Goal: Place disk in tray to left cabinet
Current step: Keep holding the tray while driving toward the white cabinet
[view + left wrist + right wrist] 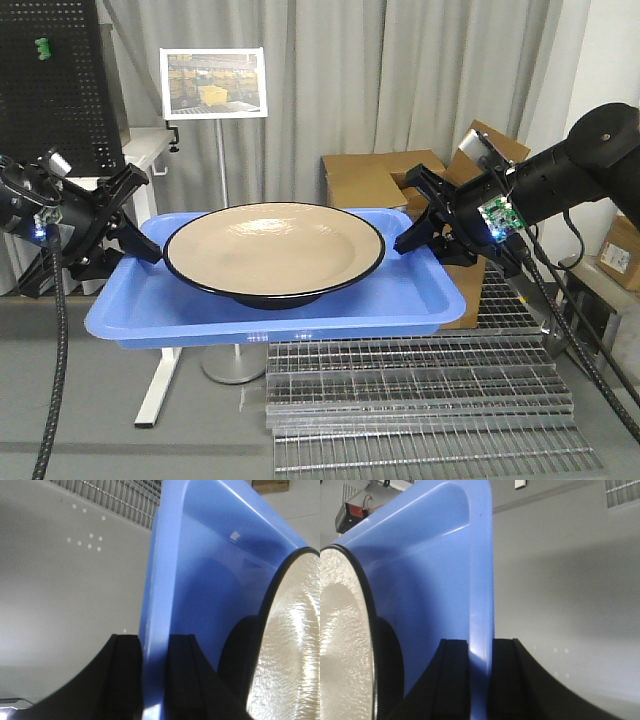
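1. Left gripper [145,245] and right gripper [412,235] each clamp an end rim of the tray [300,318], which is held clear of the floor.
2. Disk [275,250] sits loose in the tray, roughly centred.
3. Cabinet is not in view.
4. Risk: uneven arm travel tilts the tray and the disk slides; the narrow rim holds may slip.

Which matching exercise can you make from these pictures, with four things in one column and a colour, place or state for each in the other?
Things:
1. disk
2. tray
3. left gripper
4. cardboard boxes

Descriptions:
a. clamped on the tray's rim
b. blue
c. lying in the tray
d. brown, behind the tray

Pairs: 1-c, 2-b, 3-a, 4-d
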Controlling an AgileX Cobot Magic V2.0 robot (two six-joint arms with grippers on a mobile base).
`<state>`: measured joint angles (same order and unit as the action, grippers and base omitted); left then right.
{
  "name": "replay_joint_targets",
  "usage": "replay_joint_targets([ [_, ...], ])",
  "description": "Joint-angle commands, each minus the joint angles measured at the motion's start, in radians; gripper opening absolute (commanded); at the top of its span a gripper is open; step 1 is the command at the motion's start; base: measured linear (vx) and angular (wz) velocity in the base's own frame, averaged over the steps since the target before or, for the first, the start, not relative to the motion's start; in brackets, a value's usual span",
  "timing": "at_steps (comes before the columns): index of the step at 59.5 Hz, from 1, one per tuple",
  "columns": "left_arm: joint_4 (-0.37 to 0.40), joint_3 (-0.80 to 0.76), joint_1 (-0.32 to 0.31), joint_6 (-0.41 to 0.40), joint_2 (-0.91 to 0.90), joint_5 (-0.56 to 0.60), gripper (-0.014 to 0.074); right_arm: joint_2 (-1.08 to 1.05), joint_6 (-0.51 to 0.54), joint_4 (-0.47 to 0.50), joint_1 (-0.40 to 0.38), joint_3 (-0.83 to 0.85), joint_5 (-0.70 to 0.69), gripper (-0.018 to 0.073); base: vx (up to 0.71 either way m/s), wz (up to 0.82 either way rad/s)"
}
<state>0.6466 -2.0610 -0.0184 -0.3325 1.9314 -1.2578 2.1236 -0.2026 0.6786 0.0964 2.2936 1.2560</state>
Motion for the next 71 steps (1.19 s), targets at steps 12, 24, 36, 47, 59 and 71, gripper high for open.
replay_joint_targets([
  [12,0.221,-0.035,-0.035,-0.026,-0.065,0.004,-0.0001,-0.073,0.002,0.218,0.033,0.036,0.019,-0.0003,0.44,-0.05],
  [24,0.221,-0.035,-0.035,-0.026,-0.065,0.005,-0.0001,-0.073,0.002,0.218,0.033,0.036,0.019,-0.0003,0.39,-0.04],
  [36,0.221,-0.035,-0.035,-0.026,-0.065,0.005,-0.0001,-0.072,0.002,0.218,0.034,0.036,0.019,-0.0003,0.35,-0.14],
  [47,0.221,-0.035,-0.035,-0.026,-0.065,0.004,-0.0001,-0.072,0.002,0.218,0.034,0.036,0.019,-0.0003,0.3,-0.31],
  [59,0.221,-0.035,-0.035,-0.026,-0.065,0.005,-0.0001,-0.072,0.002,0.218,0.034,0.036,0.019,-0.0003,0.24,-0.46],
  [71,0.221,-0.035,-0.035,-0.026,-0.065,0.005,-0.0001,-0.072,0.002,0.218,0.034,0.036,0.019,-0.0003,0.19,-0.62],
])
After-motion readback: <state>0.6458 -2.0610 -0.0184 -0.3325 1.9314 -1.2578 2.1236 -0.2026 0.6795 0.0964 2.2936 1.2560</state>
